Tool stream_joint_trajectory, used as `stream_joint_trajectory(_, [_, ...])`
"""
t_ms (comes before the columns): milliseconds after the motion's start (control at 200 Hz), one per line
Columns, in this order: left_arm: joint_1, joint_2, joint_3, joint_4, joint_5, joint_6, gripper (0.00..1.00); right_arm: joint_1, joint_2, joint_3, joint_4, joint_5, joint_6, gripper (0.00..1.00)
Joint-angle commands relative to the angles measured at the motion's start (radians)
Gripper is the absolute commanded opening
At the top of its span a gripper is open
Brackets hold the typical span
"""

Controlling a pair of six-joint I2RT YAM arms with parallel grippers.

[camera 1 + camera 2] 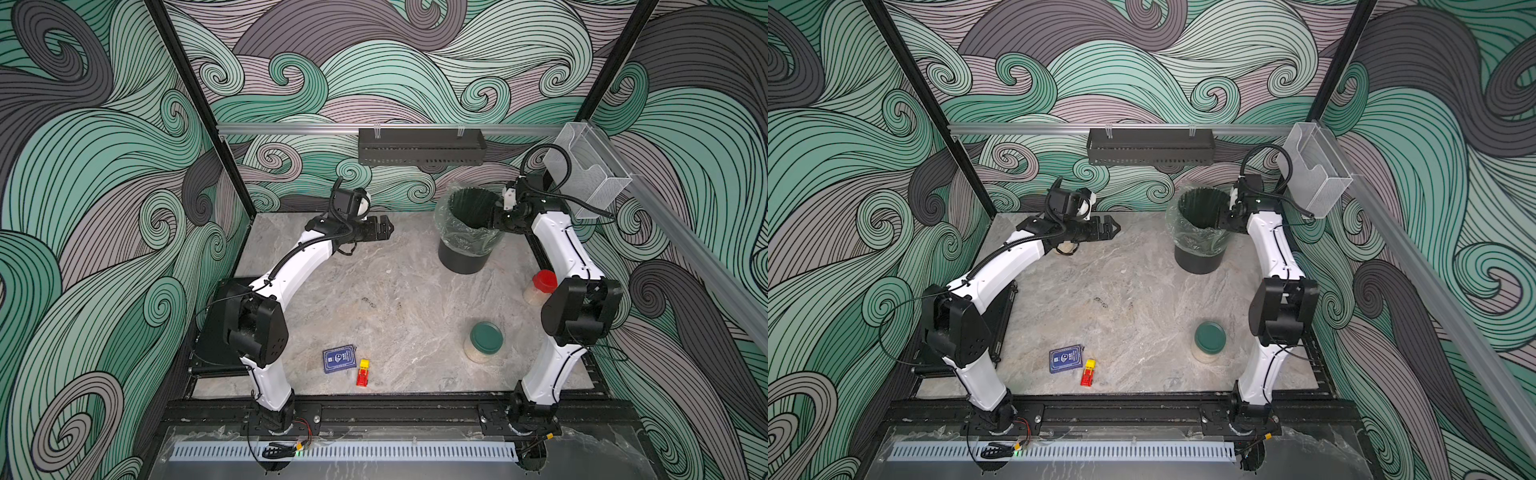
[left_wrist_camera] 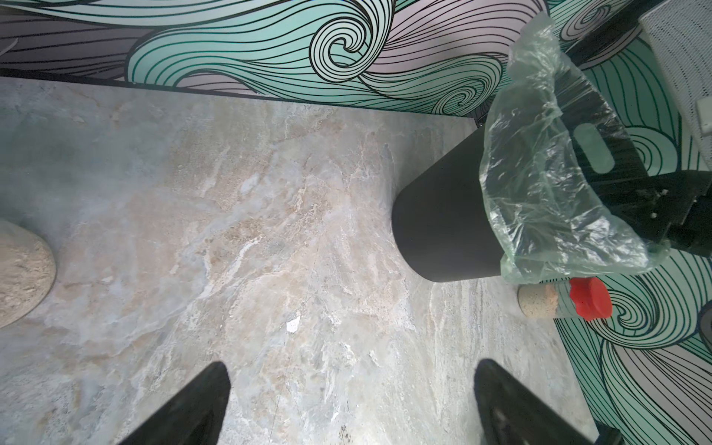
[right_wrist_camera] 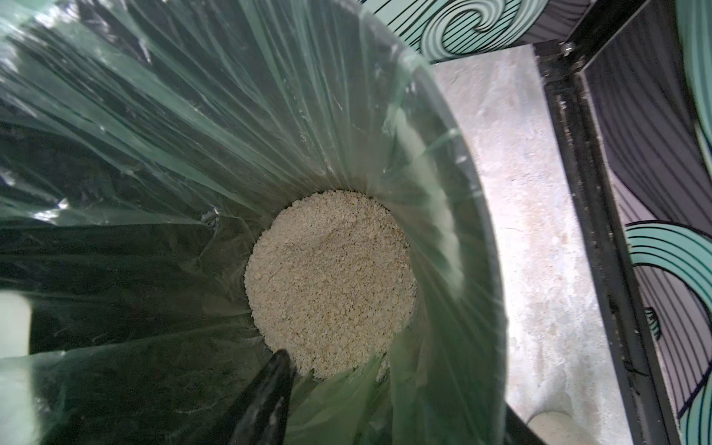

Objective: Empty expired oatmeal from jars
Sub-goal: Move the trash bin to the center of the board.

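left claw [image 2: 351, 366]: held wide open, empty | right claw [image 1: 497, 218]: part open over the bin [image 1: 461, 257]; any load cannot be told | oatmeal [image 3: 331, 285]: heaped inside the bin's liner | red-lidded jar [image 1: 540, 286] and green-lidded jar [image 1: 484, 343]: stood capped on the tabletop beside the right arm

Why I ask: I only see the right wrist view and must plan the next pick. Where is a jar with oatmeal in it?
Observer: A red-lidded jar stands beside the right arm, oatmeal inside.
Operator: Another?
Observer: A green-lidded jar, also holding some, stands nearer that arm's base.
Operator: Is the left gripper free?
Observer: Yes, the left gripper is open and empty.
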Motion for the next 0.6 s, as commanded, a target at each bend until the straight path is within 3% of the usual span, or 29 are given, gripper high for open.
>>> stream_joint_trajectory(0, [-0.006, -0.054, -0.014, -0.013, 0.007, -0.01, 0.99, 0.046, -0.051, -0.025, -0.054, -0.067, -0.021, 0.64])
stream_joint_trajectory(595, [-0.007, -0.221, -0.195, 0.014, -0.005, -0.008, 0.99, 0.263, -0.052, 0.004, -0.033, -0.105, 0.073, 0.66])
